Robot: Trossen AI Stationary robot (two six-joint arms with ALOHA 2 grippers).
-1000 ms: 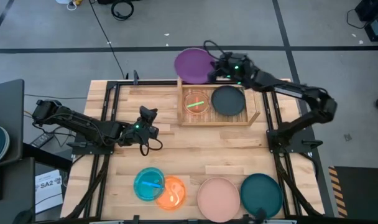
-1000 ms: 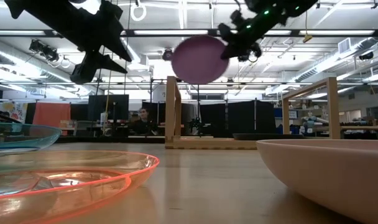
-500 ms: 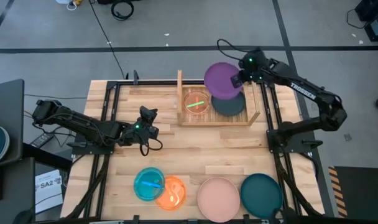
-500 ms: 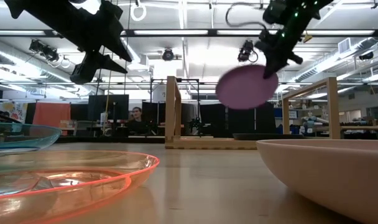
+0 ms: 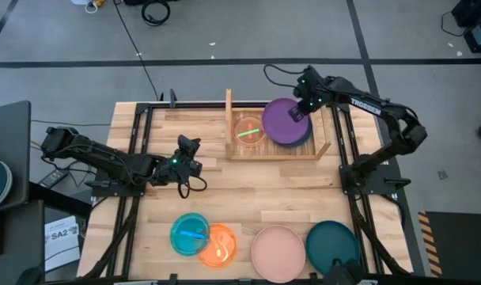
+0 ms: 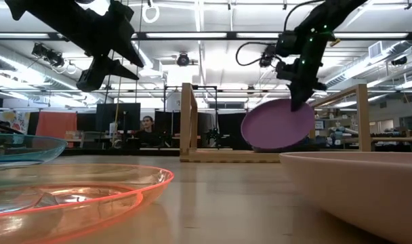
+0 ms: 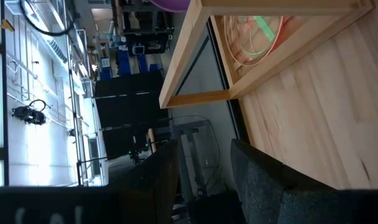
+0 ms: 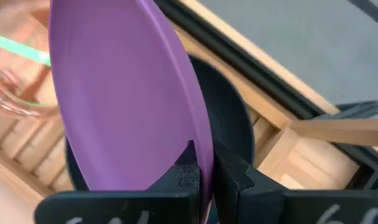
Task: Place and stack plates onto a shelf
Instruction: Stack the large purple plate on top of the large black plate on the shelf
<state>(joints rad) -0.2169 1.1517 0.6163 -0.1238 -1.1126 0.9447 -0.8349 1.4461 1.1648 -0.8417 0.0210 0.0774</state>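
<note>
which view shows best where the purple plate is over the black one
The high view: the purple plate, pinched at its rim by the right gripper, covers most of the black plate on the shelf. The right wrist view shows both close up, the low view shows the purple plate tilted, the left wrist view only its edge.

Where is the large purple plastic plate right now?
In the high view, the large purple plastic plate hangs tilted over the black plate in the wooden shelf's right half, pinched at its rim by the right gripper.

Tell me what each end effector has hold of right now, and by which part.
The right end effector pinches the purple plate by its rim, above the black plate on the shelf. The left end effector holds nothing.
</note>
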